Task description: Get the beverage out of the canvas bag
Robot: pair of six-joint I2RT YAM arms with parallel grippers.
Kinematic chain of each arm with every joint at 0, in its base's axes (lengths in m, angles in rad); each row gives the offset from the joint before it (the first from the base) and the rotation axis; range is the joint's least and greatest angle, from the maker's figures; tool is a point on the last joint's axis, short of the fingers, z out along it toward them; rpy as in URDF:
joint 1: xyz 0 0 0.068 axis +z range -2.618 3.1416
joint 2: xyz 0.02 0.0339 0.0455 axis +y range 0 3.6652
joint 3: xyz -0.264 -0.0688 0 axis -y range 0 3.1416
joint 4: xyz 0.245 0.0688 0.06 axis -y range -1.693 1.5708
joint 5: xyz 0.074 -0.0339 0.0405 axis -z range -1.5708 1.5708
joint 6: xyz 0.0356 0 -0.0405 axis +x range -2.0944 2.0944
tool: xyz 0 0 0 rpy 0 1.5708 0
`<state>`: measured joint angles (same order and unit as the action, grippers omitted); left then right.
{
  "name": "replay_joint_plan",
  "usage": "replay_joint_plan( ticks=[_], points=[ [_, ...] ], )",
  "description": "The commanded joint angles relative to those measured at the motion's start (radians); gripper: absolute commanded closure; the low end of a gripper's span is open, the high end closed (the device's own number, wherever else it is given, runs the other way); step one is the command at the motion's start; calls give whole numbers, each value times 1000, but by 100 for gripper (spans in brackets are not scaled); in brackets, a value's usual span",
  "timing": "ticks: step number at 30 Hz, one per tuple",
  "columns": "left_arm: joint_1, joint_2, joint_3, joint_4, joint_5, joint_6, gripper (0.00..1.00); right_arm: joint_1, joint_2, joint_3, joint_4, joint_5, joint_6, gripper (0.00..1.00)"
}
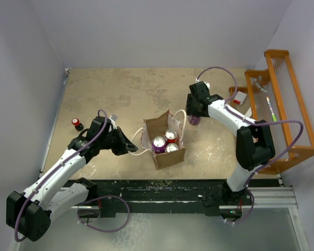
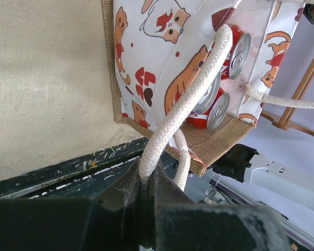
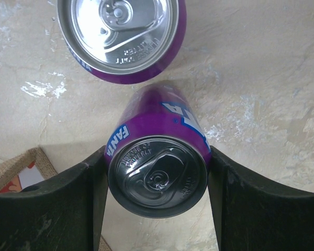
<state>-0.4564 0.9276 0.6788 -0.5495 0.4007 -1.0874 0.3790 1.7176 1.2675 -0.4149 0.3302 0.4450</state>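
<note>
I log: left gripper (image 2: 145, 184) pinched shut on rope handle (image 2: 193, 99) of canvas bag (image 1: 170, 157); right gripper (image 3: 157, 159) apparently clamping purple can (image 3: 157, 180).

Soft, even light washes the surface (image 1: 115, 89), and shadows stay faint. Right wrist view: bright glare on the lid of the upper purple can (image 3: 120, 31) at twelve o'clock. Left wrist view: the left end effector (image 2: 146, 188) sits dark and blurred at six o'clock.
</note>
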Motion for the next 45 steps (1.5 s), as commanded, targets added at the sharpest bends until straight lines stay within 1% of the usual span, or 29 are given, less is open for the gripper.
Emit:
replay_joint_plan(
  ticks=[1,3,7,9,15,21,28,34,36,41,45],
  points=[
    [2,-4,35,-9,15,26,100,0,-20,14,76,-23,-23,70],
    [2,-6,36,-13,12,26,100,0,-17,15,72,-33,-26,61],
    [2,-8,35,-16,10,24,100,0,-28,3,71,-42,-35,37],
    [2,-10,35,-16,9,22,100,0,-34,0,71,-46,-43,28],
    [2,-17,34,-19,7,18,100,0,-63,7,48,-39,-49,13],
    [2,-32,34,-30,1,14,100,0,-120,7,22,-47,-52,9],
    [2,-44,31,-36,0,8,100,0,-206,-28,-19,-88,-50,10],
    [2,-46,36,-38,3,10,100,0,-305,-39,-66,-149,-59,13],
    [2,-47,36,-41,3,10,100,0,-341,-21,-53,-158,-86,13],
    [3,-56,36,-54,5,12,100,1,-414,71,-80,-247,-90,16],
    [2,-65,35,-65,6,14,100,20,-417,156,-113,-353,-71,18]
  ],
)
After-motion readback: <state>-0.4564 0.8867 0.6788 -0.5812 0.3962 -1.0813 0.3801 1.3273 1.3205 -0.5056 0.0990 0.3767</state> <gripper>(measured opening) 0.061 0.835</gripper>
